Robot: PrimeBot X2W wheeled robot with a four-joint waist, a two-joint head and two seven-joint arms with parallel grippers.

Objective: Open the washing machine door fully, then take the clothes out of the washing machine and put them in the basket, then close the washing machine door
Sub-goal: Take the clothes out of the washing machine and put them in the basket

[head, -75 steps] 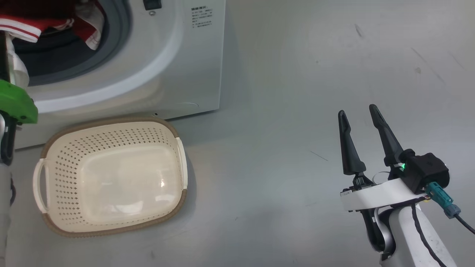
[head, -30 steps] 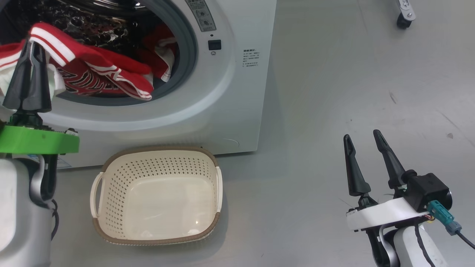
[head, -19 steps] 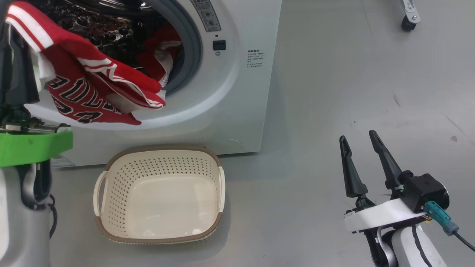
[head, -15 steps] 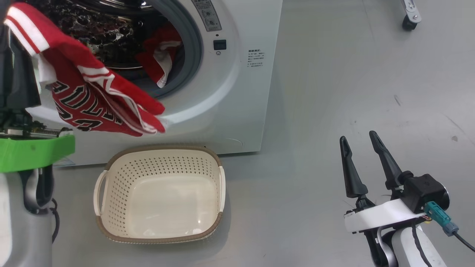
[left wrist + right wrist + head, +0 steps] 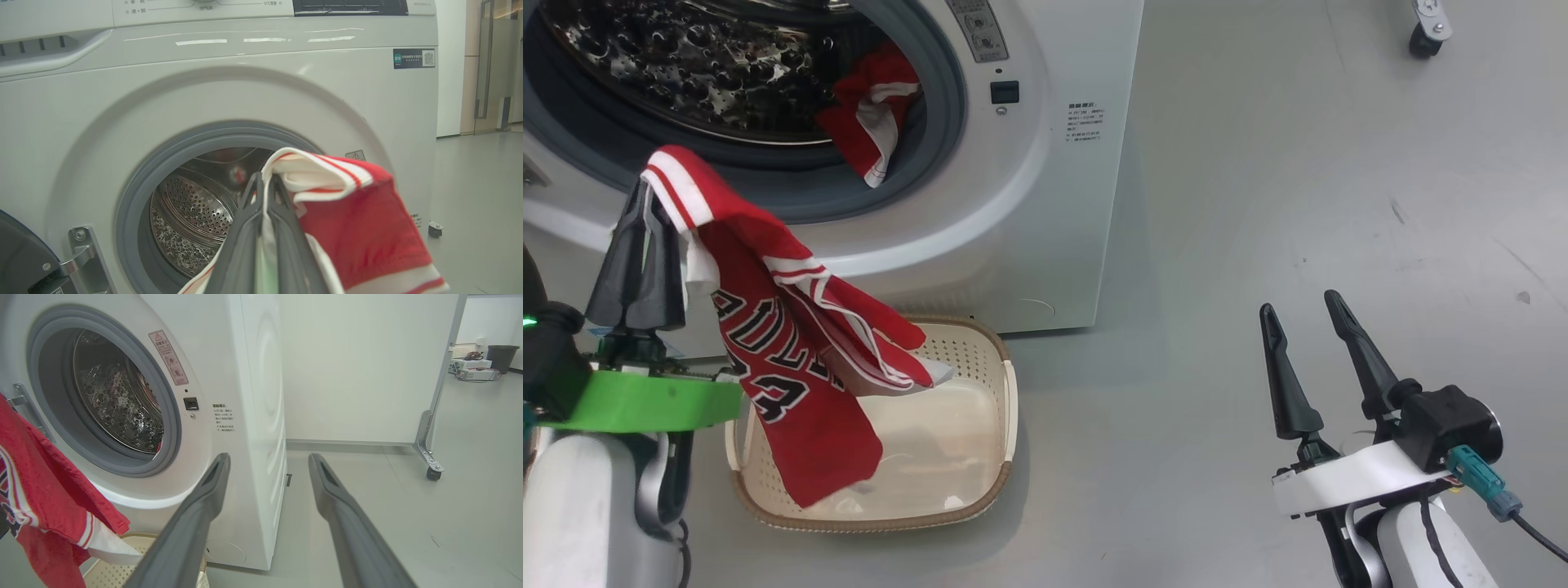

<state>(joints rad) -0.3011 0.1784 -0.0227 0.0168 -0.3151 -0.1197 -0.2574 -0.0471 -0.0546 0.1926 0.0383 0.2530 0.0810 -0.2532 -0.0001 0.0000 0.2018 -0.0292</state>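
Over the basket (image 5: 1006,392), a red jersey (image 5: 792,359) hangs from the left gripper (image 5: 645,189).
Head view: its fingers are pinched shut on the jersey's striped hem; the basket sits on the floor just before the washing machine (image 5: 1054,204), a second red garment (image 5: 870,122) lies at the drum mouth, and the right gripper (image 5: 1298,304), well apart, stands spread wide. Left wrist view: the left gripper (image 5: 263,178) clamps white-trimmed cloth (image 5: 359,228) before the open drum; the washing machine door (image 5: 20,253) shows swung out at lower left. Right wrist view: right gripper (image 5: 268,457) wide apart, jersey (image 5: 45,477) at left above the basket (image 5: 110,575).
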